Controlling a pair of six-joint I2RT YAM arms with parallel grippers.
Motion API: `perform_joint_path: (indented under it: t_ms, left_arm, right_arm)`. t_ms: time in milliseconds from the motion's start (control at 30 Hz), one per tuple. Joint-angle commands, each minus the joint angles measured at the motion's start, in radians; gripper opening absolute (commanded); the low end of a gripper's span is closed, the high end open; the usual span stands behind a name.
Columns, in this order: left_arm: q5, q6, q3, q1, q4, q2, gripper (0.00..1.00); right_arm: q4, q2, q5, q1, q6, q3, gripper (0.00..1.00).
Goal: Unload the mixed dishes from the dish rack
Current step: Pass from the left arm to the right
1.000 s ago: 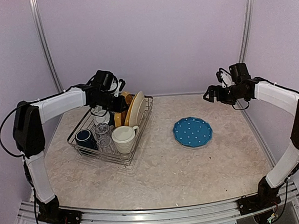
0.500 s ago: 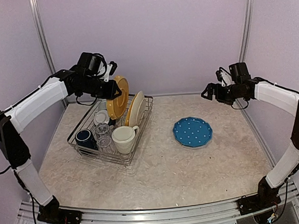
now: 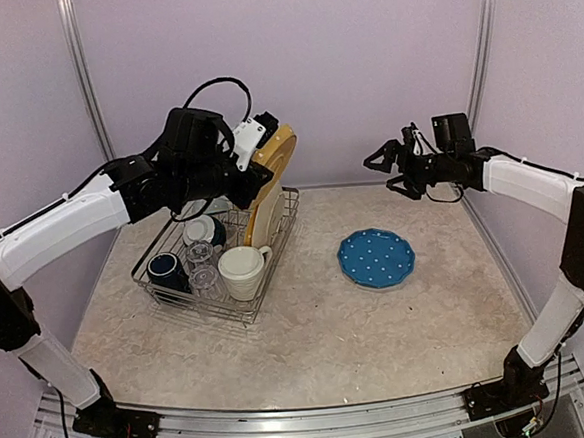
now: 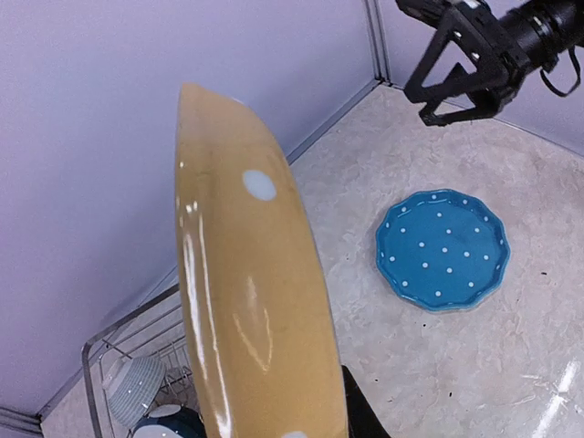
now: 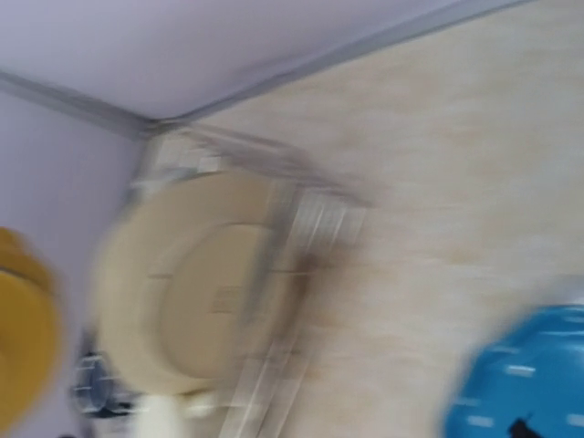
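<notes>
One blue dotted round plate (image 3: 376, 257) sits unloaded; left fingers (image 4: 359, 412) grip the yellow dotted plate (image 4: 251, 310) aloft, right fingers (image 4: 427, 71) spread empty (other dishes fill the silver wire rack (image 3: 273, 258)).

Yellow dotted plate (image 4: 255, 310): glossy glazed ceramic, with bright highlights streaked down a smooth face. Blue plate (image 4: 443, 249), at 3 o'clock from the dish rack (image 3: 177, 299): smooth glaze, and a softer sheen is noted. The rack, at 9 o'clock on the desk (image 3: 380, 333), is made of thin silver metal wire, shiny. Clear glasses (image 3: 202, 265) inside it are seen as transparent glass. Large cream mug (image 3: 242, 273) and navy mug (image 3: 165, 271): smooth glazed finish. Desk: matt, with a pale marbled stone look. Walls (image 3: 311, 67): flat matt lilac. Rail (image 3: 306, 418) at 6 o'clock: ribbed bare metal.
</notes>
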Motion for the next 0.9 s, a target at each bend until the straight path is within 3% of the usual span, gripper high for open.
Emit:
perform_joint_path:
  t_ms: [0, 367, 867]
  left_arm:
    - [-0.072, 0.267, -0.066, -0.088, 0.343, -0.019, 0.00]
    - [-0.142, 0.531, -0.030, -0.169, 0.439, 0.140, 0.00]
    - [-0.205, 0.672, 0.033, -0.229, 0.541, 0.263, 0.00]
  right_arm:
    - [0.103, 0.004, -0.101, 0.050, 0.150, 0.074, 1.00]
    - [0.075, -0.082, -0.064, 0.088, 0.202, 0.106, 1.00]
    - [0.111, -0.102, -0.034, 0.143, 0.279, -0.025, 1.00]
